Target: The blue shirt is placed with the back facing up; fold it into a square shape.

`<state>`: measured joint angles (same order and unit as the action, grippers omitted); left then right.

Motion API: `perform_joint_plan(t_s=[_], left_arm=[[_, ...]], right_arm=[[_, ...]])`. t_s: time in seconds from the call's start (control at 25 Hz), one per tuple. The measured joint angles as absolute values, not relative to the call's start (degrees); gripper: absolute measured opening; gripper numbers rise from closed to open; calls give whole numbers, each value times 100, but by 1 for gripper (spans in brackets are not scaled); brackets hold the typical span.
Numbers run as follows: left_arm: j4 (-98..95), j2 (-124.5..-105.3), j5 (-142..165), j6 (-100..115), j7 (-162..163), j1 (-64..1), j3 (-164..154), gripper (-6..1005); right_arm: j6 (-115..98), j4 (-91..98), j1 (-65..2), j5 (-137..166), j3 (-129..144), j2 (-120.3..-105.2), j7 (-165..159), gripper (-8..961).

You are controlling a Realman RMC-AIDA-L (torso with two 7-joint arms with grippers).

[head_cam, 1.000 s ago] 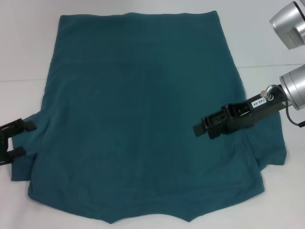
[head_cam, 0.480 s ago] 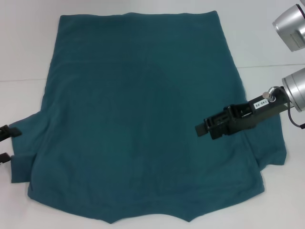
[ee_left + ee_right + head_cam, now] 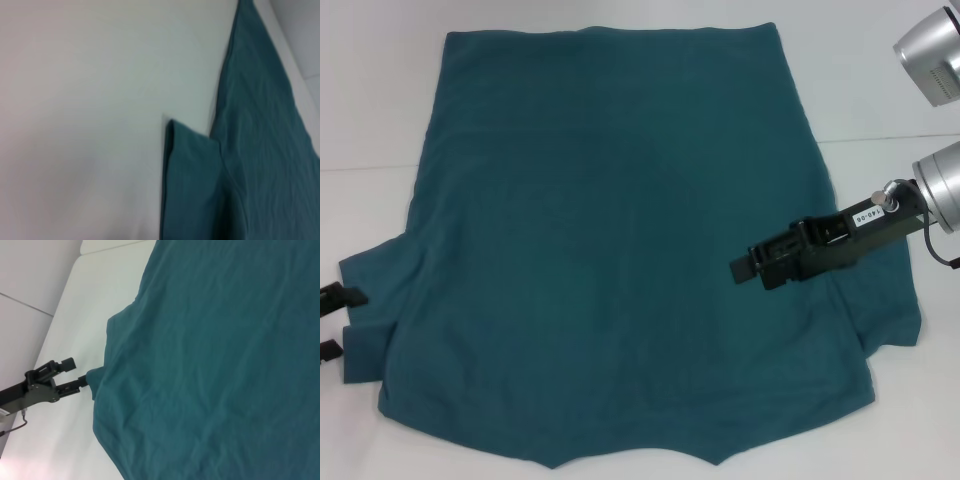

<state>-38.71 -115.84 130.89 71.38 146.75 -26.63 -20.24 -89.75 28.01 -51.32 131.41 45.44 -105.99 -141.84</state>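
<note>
The blue shirt point(image 3: 610, 240) lies spread flat on the white table point(image 3: 880, 80), plain back up, hem at the far side and collar toward me. My left gripper point(image 3: 335, 322) sits at the table's left edge, open, its fingers on either side of the left sleeve's point(image 3: 370, 305) outer edge. The right wrist view shows this left gripper point(image 3: 80, 371) with one fingertip at the sleeve edge. The left wrist view shows the sleeve point(image 3: 192, 185) and the shirt's side point(image 3: 265, 150). My right gripper point(image 3: 738, 268) hovers over the shirt's right part, pointing left, near the right sleeve point(image 3: 895, 310).
Bare white table point(image 3: 80, 125) surrounds the shirt on the left and right. The silver joints of my right arm point(image 3: 935, 190) stand at the right edge of the head view. Nothing else lies on the table.
My left gripper has drawn back to the left and toward me, off the sleeve to its outer edge. The right gripper has shifted slightly to the right. The shirt has not moved.
</note>
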Motion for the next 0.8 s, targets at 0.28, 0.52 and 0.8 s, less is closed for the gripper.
perform_joint_plan(t_s=[0.28, 0.52, 0.8], left_arm=[[-3679, -11572, 13161, 7070, 14633, -2790, -2108, 912], [-3588, -11522, 13221, 7055, 14661, -2904, -2128, 911], [-3567, -11491, 13337, 7082, 14682, -2979, -2144, 712]], right_arm=[[-8973, 2781, -5113, 13138, 4542, -10599, -14168, 703], [-8973, 2795, -5112, 13119, 4524, -10599, -14161, 703], [-8976, 2792, -5111, 13119, 4524, -10599, -14171, 704]])
